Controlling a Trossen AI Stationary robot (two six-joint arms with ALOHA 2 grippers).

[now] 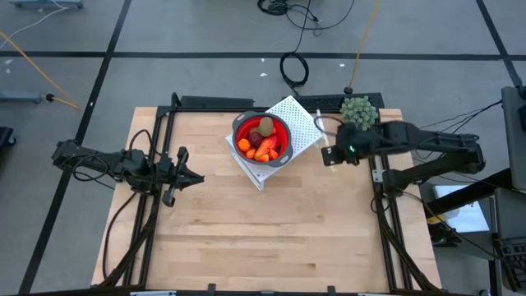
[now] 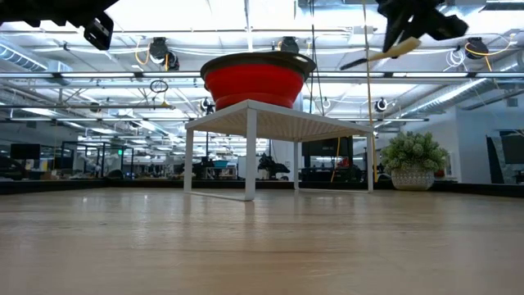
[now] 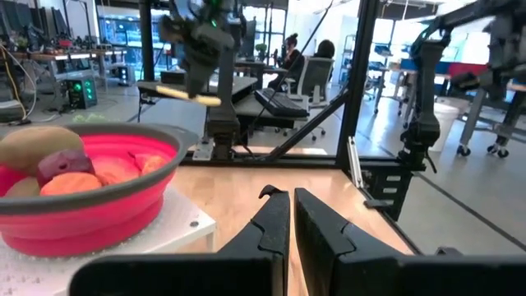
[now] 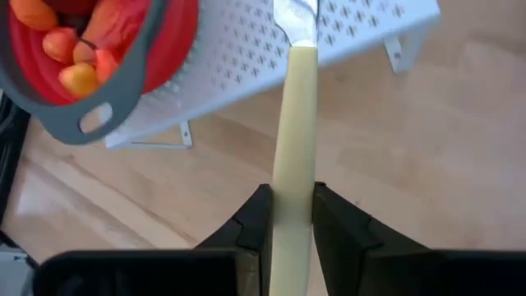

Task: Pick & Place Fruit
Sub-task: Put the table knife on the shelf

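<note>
The fruit (image 1: 261,141) lies in a red bowl (image 1: 279,131) with a grey rim: a brown oval, red pieces and orange bits. The bowl stands on a white perforated rack (image 1: 297,115) at the table's far middle. To the right of the rack, my right gripper (image 1: 333,153) is raised well above the table, shut on a pale-handled knife (image 4: 294,123). My left gripper (image 1: 187,177) hovers shut and level at the table's left, pointing right, past the near side of the bowl (image 3: 82,189) and holding nothing. My right gripper pinches the knife's pale handle (image 4: 292,177) between its two fingers (image 4: 253,220). The handle runs across the fingers, and its metal blade (image 4: 296,20) points away from the gripper. The fingers slant downward. The knife (image 2: 385,53) hangs tilted, lifted clear of table and rack.
A green bushy plant in a pot (image 1: 359,111) stands at the far right corner, just behind my right arm. Black frame rails (image 1: 156,131) run along the table's left, right and far edges. Bare wooden tabletop (image 1: 263,230) stretches across the near half.
</note>
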